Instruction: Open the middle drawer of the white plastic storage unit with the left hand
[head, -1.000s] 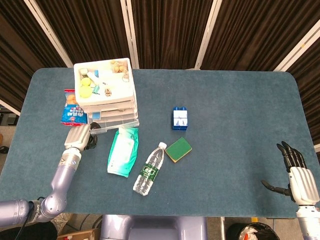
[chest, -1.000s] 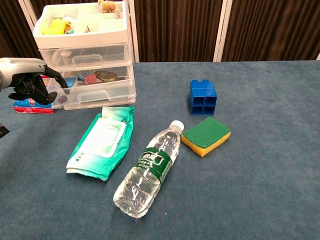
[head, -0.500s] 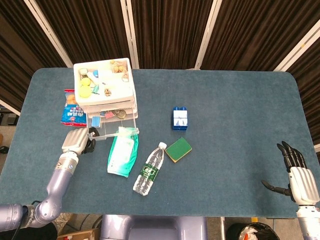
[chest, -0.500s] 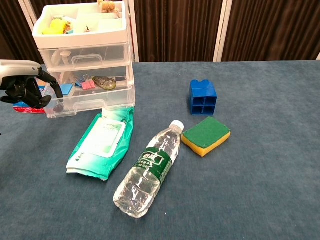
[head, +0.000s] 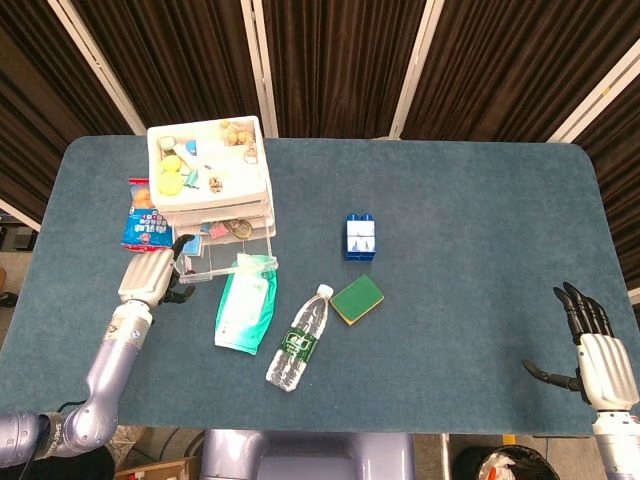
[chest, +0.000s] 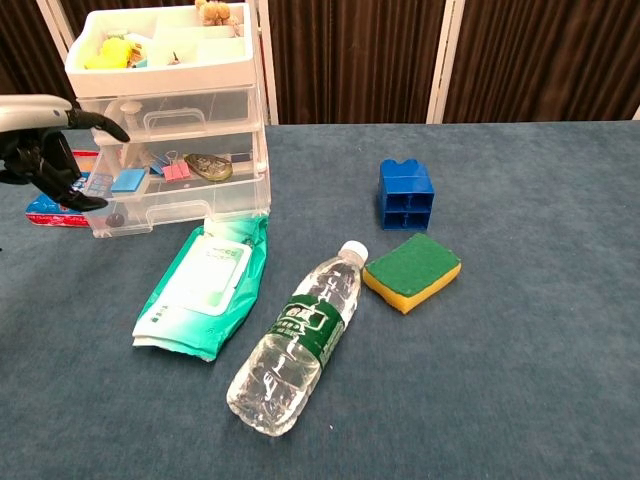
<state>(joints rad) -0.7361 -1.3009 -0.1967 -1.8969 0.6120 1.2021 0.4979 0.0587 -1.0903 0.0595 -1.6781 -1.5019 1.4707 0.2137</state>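
The white plastic storage unit (head: 215, 190) (chest: 170, 110) stands at the table's far left. One of its clear drawers (head: 215, 262) (chest: 170, 205) is pulled out toward the front and shows clips and small items inside. My left hand (head: 152, 277) (chest: 45, 150) hovers at the drawer's front left corner, fingers spread with the thumb pointing at the unit and nothing held. My right hand (head: 592, 352) hovers at the near right edge, fingers apart and empty; only the head view shows it.
A green wipes pack (head: 245, 300) (chest: 200, 285) lies right in front of the drawer. Beside it are a water bottle (head: 298, 337) (chest: 300, 335), a green-yellow sponge (head: 357, 298) (chest: 412, 270) and a blue block (head: 360, 237) (chest: 405, 195). A snack bag (head: 143, 212) lies left of the unit.
The drawer slid out toward the front, drawn by my left hand. The hand has since lifted a little and spread its fingers off the drawer's corner. My right hand stayed still.
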